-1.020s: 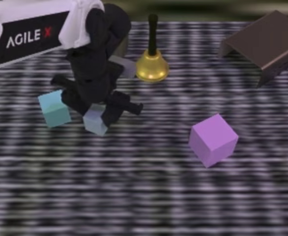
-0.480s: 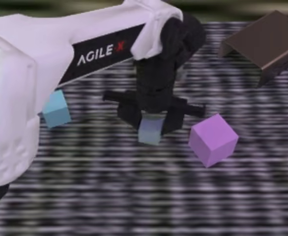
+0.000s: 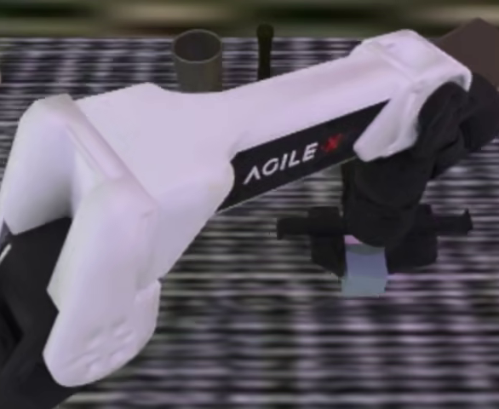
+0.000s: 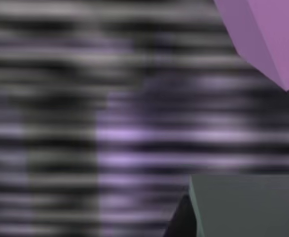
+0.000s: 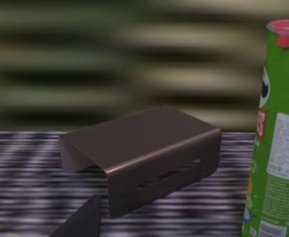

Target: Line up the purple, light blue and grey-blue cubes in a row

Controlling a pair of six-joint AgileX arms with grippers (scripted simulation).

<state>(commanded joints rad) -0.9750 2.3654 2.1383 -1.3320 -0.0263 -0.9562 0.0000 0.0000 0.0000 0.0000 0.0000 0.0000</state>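
Observation:
My left gripper (image 3: 365, 258) is shut on the grey-blue cube (image 3: 364, 278) and holds it right of the table's middle. The long white left arm stretches across the top view. The wrist view shows the same grey-blue cube (image 4: 248, 205) close up, with the purple cube (image 4: 265, 37) a short way beyond it on the striped cloth. In the top view the arm hides the purple cube and the light blue cube. My right arm is out of the top view, parked off to the side.
A grey cup (image 3: 197, 58) and a bell's black handle (image 3: 265, 38) stand at the back. A brown metal stand (image 3: 481, 38) sits at the back right, the same brown stand (image 5: 144, 153) that shows beside a green crisps can (image 5: 277, 143).
The left arm has carried the grey-blue cube rightward, from beside the light blue cube to the purple cube's place. It now covers both of those cubes and most of the bell.

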